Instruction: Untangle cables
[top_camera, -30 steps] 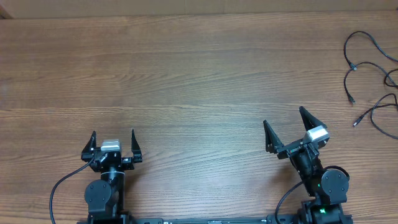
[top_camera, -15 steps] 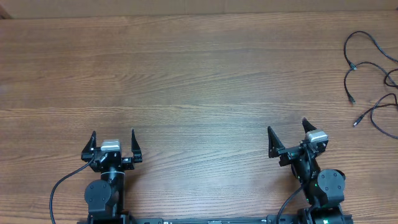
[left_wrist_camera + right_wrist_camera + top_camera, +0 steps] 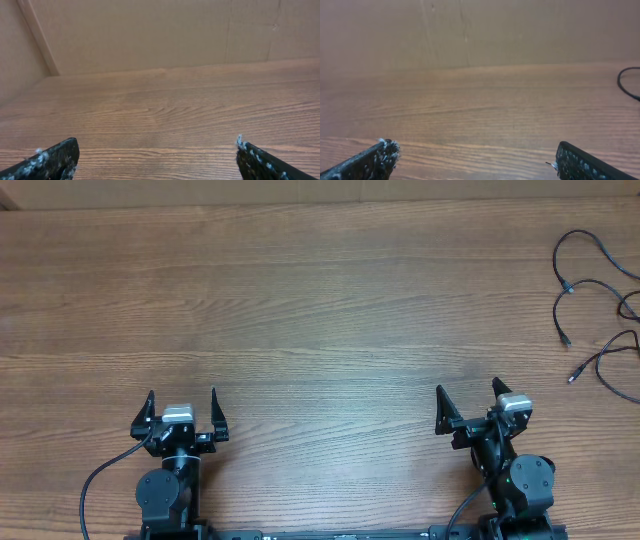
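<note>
The cables [image 3: 597, 308] are thin black cords with small plug ends, lying as loose strands at the table's far right edge in the overhead view. One loop of them shows at the right edge of the right wrist view [image 3: 626, 85]. My left gripper [image 3: 181, 397] is open and empty near the front left of the table; its wrist view [image 3: 156, 152] shows only bare wood between the fingers. My right gripper [image 3: 468, 392] is open and empty near the front right, well short of the cables; its fingertips frame bare wood [image 3: 476, 152].
The wooden table [image 3: 300, 300] is backed by a brown cardboard wall [image 3: 150, 35]. Thick black robot wires [image 3: 95, 480] loop beside the left arm's base at the front edge.
My right gripper has drawn back toward its base and turned to face straight ahead. The left arm and the cables have not moved.
</note>
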Controlling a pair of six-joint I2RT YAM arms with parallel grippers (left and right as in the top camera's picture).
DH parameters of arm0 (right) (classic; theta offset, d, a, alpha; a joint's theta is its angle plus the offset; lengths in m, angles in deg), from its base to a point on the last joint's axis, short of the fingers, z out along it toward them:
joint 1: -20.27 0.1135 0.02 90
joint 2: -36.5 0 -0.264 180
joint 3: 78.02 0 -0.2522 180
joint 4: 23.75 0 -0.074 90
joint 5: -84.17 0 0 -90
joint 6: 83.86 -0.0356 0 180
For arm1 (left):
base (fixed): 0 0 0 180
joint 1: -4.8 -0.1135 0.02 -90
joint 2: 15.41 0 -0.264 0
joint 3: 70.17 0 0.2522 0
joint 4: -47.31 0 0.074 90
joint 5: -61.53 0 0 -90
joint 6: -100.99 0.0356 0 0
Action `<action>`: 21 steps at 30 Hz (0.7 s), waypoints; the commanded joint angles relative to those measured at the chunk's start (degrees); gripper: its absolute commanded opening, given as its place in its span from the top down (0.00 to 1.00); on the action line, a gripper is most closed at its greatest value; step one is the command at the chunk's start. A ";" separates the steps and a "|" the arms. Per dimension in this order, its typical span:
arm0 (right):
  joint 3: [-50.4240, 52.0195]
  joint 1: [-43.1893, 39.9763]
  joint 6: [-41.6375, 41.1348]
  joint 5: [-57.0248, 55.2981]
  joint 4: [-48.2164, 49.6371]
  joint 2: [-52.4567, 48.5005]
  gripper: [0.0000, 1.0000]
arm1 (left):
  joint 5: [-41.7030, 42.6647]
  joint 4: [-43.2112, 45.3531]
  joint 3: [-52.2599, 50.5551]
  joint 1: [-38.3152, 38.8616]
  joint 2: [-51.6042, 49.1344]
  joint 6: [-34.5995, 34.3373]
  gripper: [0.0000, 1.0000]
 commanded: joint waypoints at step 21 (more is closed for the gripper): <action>0.59 -0.24 -0.39 -0.94 0.35 4.55 0.00 | -0.57 0.07 -0.20 0.70 0.61 -0.76 0.00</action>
